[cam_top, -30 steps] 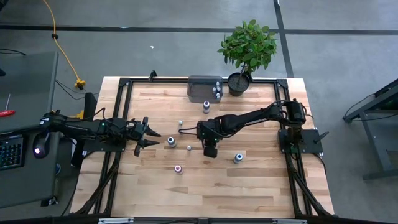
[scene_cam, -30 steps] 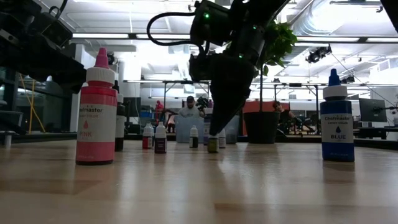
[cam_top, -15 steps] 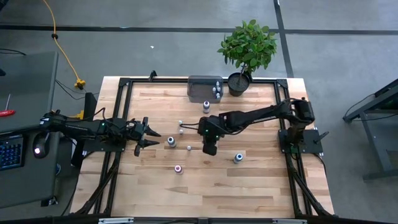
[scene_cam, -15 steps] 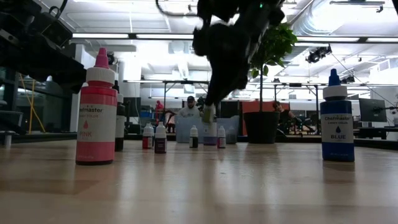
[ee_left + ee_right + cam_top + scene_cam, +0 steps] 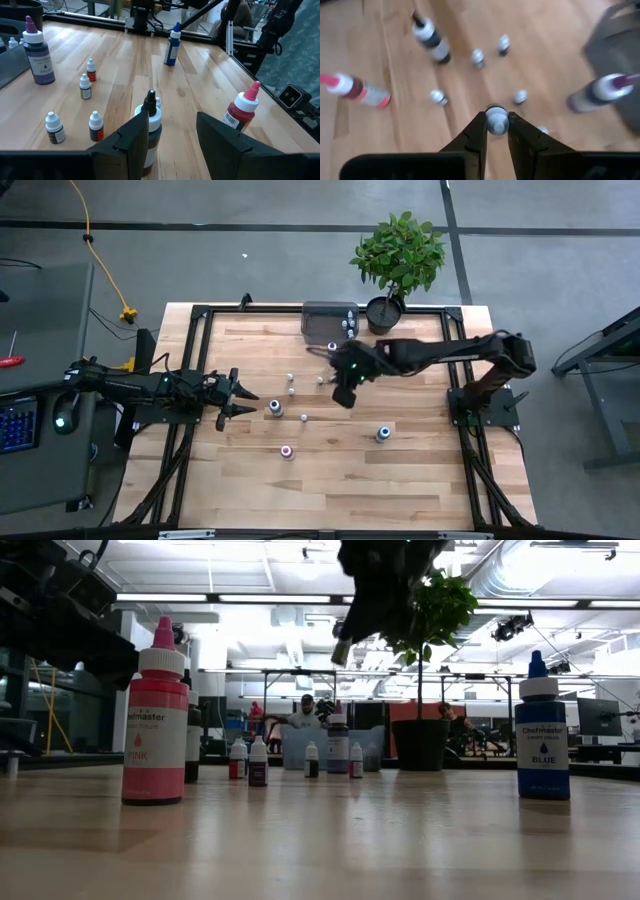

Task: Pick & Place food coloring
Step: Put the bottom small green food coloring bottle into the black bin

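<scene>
The right gripper [image 5: 495, 131] is clenched on a tiny white-capped bottle [image 5: 495, 120], holding it in the air above the table [image 5: 400, 480], near the grey tray [image 5: 320, 315]. The left gripper [image 5: 240, 398] waits open at the table's left.

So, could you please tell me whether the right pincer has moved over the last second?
Yes: the right pincer, shut on a small bottle, rose and shifted toward the grey tray.

The high view looks straight down on the whole bench [image 5: 330, 480]. The low view sits at bench-top level, facing the far room. Each wrist view peers close past its own fingers [image 5: 140, 135]. All share the scattered bottles mid-bench.
</scene>
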